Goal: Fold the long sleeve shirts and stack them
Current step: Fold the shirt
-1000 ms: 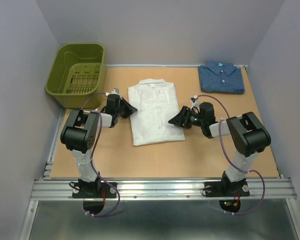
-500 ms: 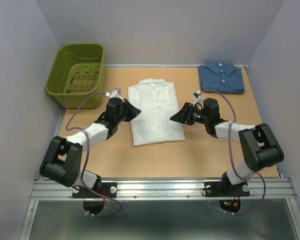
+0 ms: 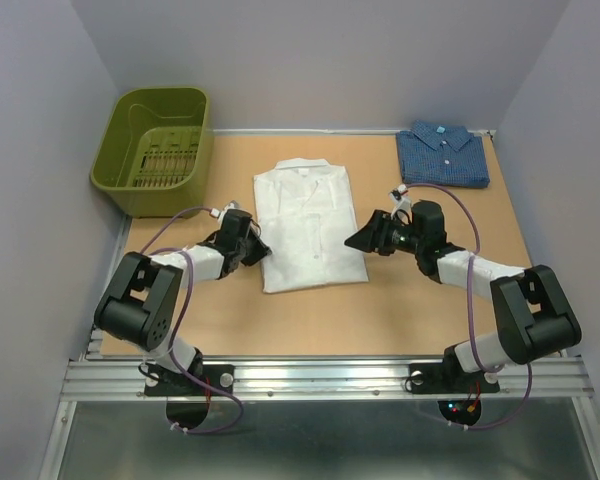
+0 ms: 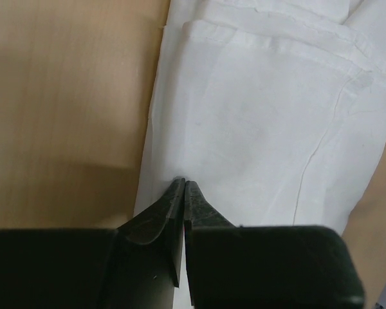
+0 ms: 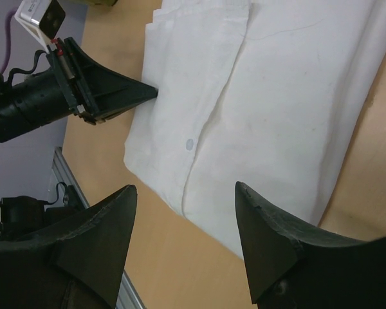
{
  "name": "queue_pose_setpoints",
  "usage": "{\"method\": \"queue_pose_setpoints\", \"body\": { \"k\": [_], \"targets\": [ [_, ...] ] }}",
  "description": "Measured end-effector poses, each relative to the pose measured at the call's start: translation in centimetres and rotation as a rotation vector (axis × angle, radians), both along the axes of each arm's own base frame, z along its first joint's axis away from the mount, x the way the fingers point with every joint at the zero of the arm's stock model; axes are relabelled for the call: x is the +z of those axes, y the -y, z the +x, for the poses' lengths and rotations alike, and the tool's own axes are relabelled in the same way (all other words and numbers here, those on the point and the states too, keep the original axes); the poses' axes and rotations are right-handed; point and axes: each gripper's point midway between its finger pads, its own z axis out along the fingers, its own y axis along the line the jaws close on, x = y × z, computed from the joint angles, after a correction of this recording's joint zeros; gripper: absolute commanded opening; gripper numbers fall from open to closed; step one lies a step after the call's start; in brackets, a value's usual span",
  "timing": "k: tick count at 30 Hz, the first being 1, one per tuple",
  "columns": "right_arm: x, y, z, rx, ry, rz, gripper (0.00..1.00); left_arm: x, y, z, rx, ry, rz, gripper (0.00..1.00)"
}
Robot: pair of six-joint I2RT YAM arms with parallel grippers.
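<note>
The white long sleeve shirt (image 3: 308,225) lies folded flat, collar away from me, in the middle of the table. The dark blue shirt (image 3: 441,154) lies folded at the back right corner. My left gripper (image 3: 263,248) is at the white shirt's left edge, low on the table. In the left wrist view its jaws (image 4: 183,182) are shut, tips touching the white cloth (image 4: 264,116) just inside its edge, with no cloth showing between them. My right gripper (image 3: 355,240) hovers open at the shirt's right edge. Its fingers (image 5: 96,238) stand wide apart over the shirt's (image 5: 276,84) lower corner, holding nothing.
A green plastic basket (image 3: 155,150) stands at the back left corner, beyond the left arm. Bare wooden tabletop (image 3: 380,310) lies between the white shirt and the metal rail (image 3: 320,375) at the near edge. Grey walls close in the table's sides.
My left gripper has slid nearer along the white shirt's left edge and dropped lower, its arm folding back. The right gripper has shifted slightly right, still open. Both shirts lie unchanged.
</note>
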Motion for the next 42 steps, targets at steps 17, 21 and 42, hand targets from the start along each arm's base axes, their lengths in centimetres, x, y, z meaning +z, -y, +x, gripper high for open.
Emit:
{"method": "queue_pose_setpoints", "body": {
  "k": [17,21,42],
  "targets": [
    [-0.5,0.3,-0.4,-0.004,-0.023,-0.022,0.68,1.7,-0.1,-7.4,-0.146,-0.05,0.031,0.08],
    [-0.5,0.3,-0.4,-0.008,-0.023,-0.025,0.68,-0.1,-0.8,-9.0,-0.146,-0.119,0.055,0.08],
    [-2.4,1.6,-1.3,-0.104,-0.093,-0.084,0.68,8.9,-3.7,-4.3,-0.144,0.147,0.29,0.67]
  ]
}}
